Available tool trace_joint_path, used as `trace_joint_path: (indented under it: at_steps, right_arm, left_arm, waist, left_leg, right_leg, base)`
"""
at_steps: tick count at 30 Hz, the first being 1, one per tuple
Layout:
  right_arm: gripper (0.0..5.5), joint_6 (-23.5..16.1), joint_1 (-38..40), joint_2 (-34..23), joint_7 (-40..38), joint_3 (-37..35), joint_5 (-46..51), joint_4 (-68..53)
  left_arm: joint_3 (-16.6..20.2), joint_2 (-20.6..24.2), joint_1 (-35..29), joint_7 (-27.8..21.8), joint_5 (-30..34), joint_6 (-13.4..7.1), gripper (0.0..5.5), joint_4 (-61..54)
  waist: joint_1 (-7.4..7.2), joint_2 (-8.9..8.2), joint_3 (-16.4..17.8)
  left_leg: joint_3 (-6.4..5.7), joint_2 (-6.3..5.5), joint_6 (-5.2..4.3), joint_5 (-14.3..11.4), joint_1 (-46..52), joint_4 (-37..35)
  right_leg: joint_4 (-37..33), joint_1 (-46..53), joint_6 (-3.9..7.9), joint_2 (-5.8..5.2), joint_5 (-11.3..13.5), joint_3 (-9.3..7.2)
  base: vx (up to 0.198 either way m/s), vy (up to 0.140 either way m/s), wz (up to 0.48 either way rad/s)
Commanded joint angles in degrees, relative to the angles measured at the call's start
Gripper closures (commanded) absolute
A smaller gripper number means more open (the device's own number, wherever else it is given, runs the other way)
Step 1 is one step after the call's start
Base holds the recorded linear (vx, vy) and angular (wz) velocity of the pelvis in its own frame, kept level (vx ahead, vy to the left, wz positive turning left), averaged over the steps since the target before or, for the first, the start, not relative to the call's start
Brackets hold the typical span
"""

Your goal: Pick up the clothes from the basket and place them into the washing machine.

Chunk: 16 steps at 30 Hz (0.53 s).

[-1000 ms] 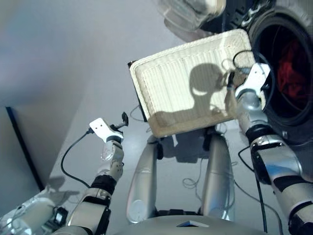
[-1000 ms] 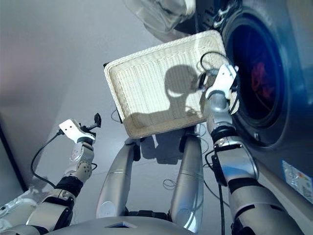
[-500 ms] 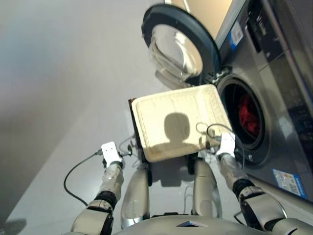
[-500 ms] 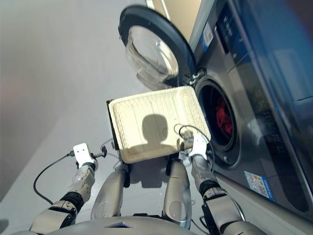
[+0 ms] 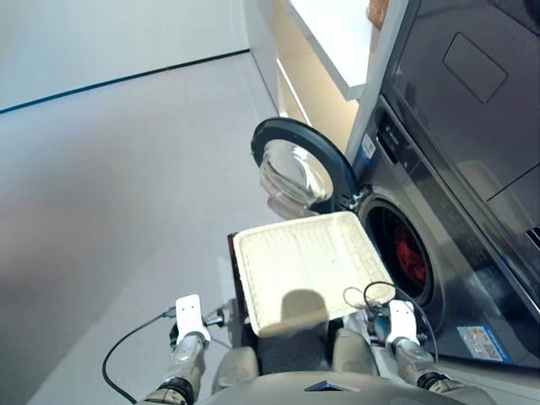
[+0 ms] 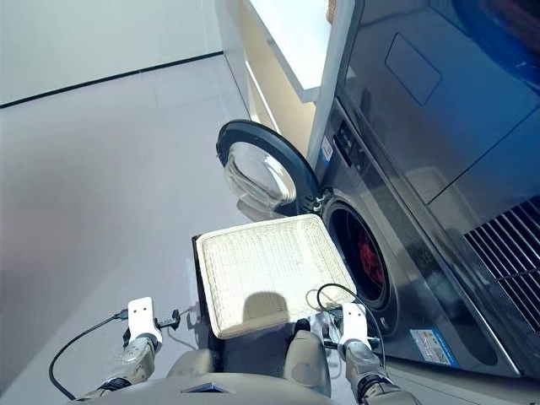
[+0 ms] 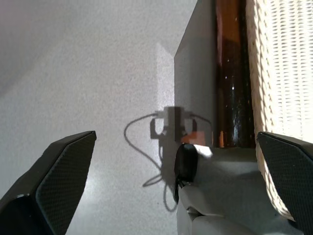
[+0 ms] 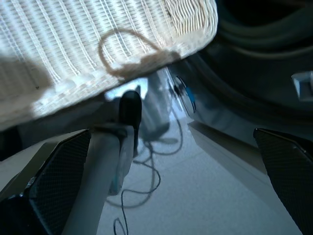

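Basket sits in front of me on a dark stand, just beside the washer. Nothing in it, only bare weave with a shadow across its near end.

Washer door is swung wide open, standing past the basket's far edge. Something red lies inside the drum; looks like the coral garment. Can't make out any navy or black piece in there, the drum is too dark.

My left tool hangs low, outboard of the basket's left side, over bare floor. Fingers spread wide, nothing between them. The wrist view shows the stand's dark side and the basket's rim along one edge.

My right tool hangs low near the basket's near right corner, between basket and washer front. Fingers also wide apart, holding nothing. Its wrist view looks under the basket's rim, with the shadow of a cable loop on the weave and the door seal beyond.

A pale counter runs beside the washer, further back.
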Motion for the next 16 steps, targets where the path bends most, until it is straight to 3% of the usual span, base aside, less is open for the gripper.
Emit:
trace_joint_path:
  at_steps: [1,16]
  right_arm:
    - [0.0,-0.59,-2.01,0.67,0.18,-0.93,-3.02,0.48]
    - [0.0,-0.54,-1.53,1.58,-0.19,1.85,-5.31,-1.14]
  left_arm:
    - [1.41,1.03,-2.2,-0.42,2.95,-0.52,0.0,0.16]
    - [0.8,0.24,-1.71,-0.85,3.18,0.15,0.0,0.58]
  waist:
    - [0.33,-2.03,1.4]
    - [0.31,-2.04,-0.02]
  left_leg:
    - [0.66,-0.04,-1.25,-2.29,3.58,1.91]
    - [0.39,-0.01,-0.74,-3.51,6.33,2.7]
  right_leg:
    - [-10.01,3.73,4.49,-0.91,10.97,-0.98]
    - [-10.03,7.56,3.94,-0.26,9.48,-1.1]
  base:
    - [0.054,0.004,0.034]
    - [0.0,0.0,0.0]
